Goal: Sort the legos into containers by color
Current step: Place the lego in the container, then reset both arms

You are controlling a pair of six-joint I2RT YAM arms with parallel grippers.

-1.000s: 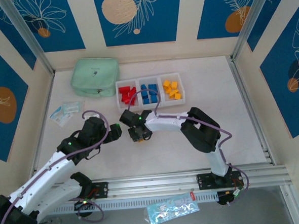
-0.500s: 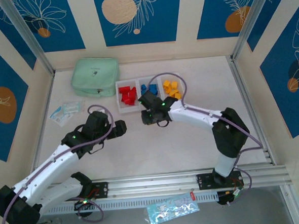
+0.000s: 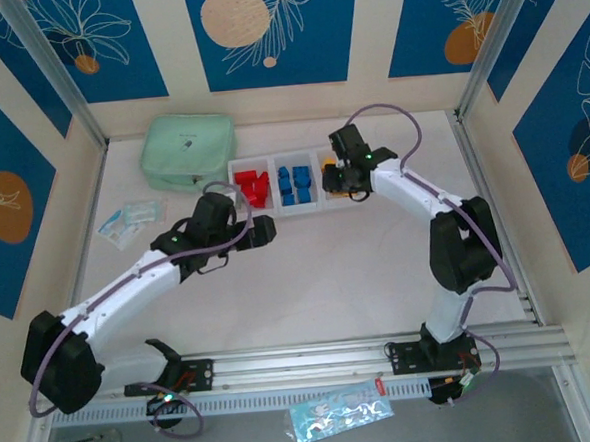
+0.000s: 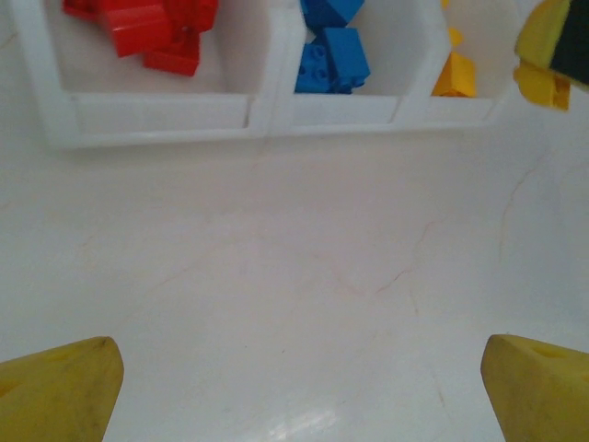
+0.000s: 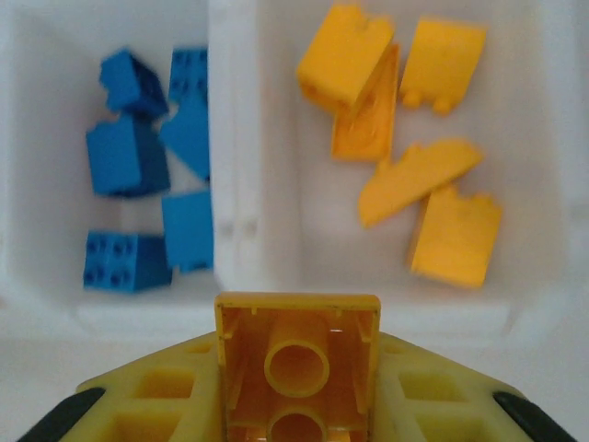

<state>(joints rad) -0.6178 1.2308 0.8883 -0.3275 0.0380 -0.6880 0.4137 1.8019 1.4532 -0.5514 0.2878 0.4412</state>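
Yellow legos (image 5: 448, 235) — five in one container (image 5: 304, 241)

White table (image 3: 378, 266) bears the joined containers (image 4: 156, 115) just ahead of the left gripper (image 3: 271, 229), a mint-green pouch (image 3: 188, 152) off to its left, and a clear packet (image 3: 129, 217) farther left.

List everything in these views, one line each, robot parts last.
containers: three, translucent white, joined in a row on the table
red legos: several, red, left bin
blue legos: about six, blue, middle bin
yellow legos: about five, yellow-orange, right bin
held lego: one, yellow-orange, at the right bin's near wall
pouch: one, mint green, left of the bins
clear packet: one, near the table's left edge
printed packet: one, pale blue, in front of the arm bases
left gripper: one, yellow fingers, open over bare table
right gripper: one, shut on the held lego
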